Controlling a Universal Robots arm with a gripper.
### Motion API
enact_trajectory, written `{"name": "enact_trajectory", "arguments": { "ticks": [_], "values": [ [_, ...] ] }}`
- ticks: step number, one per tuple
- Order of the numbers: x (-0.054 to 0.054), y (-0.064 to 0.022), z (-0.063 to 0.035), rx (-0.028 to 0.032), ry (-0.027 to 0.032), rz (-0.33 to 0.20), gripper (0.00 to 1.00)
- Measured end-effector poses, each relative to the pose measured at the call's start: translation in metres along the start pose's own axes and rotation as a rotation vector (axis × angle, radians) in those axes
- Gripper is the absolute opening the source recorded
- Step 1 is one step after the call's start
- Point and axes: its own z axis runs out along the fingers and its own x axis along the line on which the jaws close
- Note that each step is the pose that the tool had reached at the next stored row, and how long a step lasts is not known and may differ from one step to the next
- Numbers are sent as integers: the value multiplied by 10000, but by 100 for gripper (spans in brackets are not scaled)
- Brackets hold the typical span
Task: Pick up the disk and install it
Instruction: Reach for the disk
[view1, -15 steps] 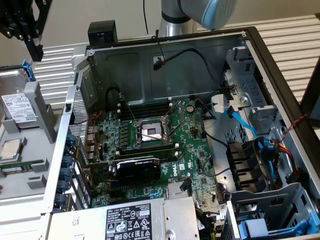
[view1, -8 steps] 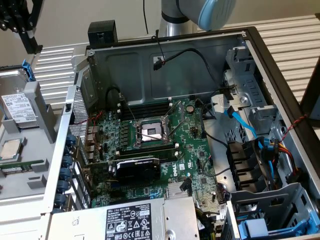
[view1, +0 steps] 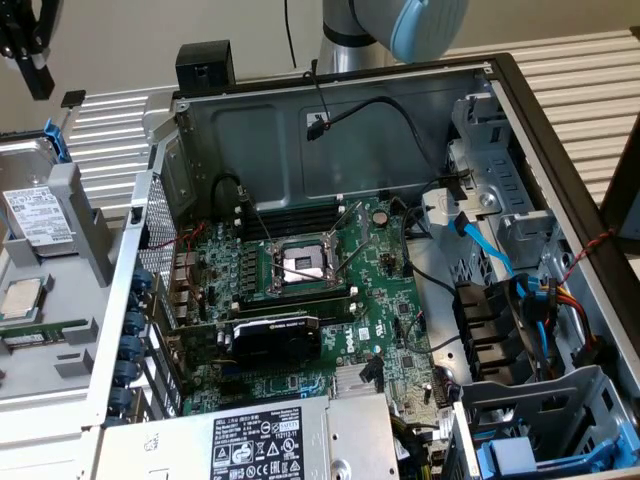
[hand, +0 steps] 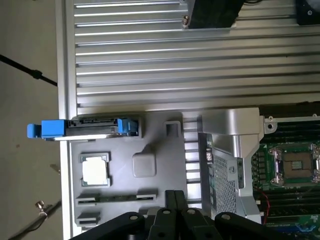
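The disk (view1: 36, 212) is a silver-grey drive with a white label in a bright blue carrier frame (view1: 56, 140). It stands on edge in a grey holder tray (view1: 90, 235) at the exterior view's left, beside the open computer case (view1: 330, 110). In the wrist view the disk (hand: 95, 127) shows edge-on, its blue frame (hand: 49, 129) sticking out past the tray. My gripper (view1: 40, 85) hangs high above the tray, shut and holding nothing. Its black fingers (hand: 170, 200) are pressed together, apart from the disk.
On the tray lie a square silver processor chip (hand: 95, 172) and a narrow memory stick (view1: 42, 330). The case holds the motherboard with an open socket (view1: 302, 264), loose cables (view1: 480, 240), and drive bays (view1: 490, 340) at the exterior view's right. The ribbed metal table (hand: 165, 55) surrounds everything.
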Motion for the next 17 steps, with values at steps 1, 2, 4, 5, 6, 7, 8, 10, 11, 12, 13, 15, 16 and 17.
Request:
{"name": "enact_trajectory", "arguments": {
  "ticks": [1,2,4,5,6,7,8,10,11,12,13,15,16,17],
  "values": [
    [41,18,0,0,1,1,11],
    [86,36,0,1,0,0,11],
    [172,72,1,0,0,-1,11],
    [214,90,1,0,0,0,11],
    [258,108,1,0,0,0,11],
    [298,125,1,1,0,-1,11],
    [341,143,2,1,0,-1,11],
    [427,181,3,1,0,-1,11],
    [460,196,5,1,0,-4,11],
    [489,206,5,1,0,-15,11],
    [502,213,6,0,2,-54,11],
    [515,223,6,-3,9,-221,11],
    [524,228,7,-5,12,-303,11],
    [538,234,8,-5,15,-349,11]
  ]
}}
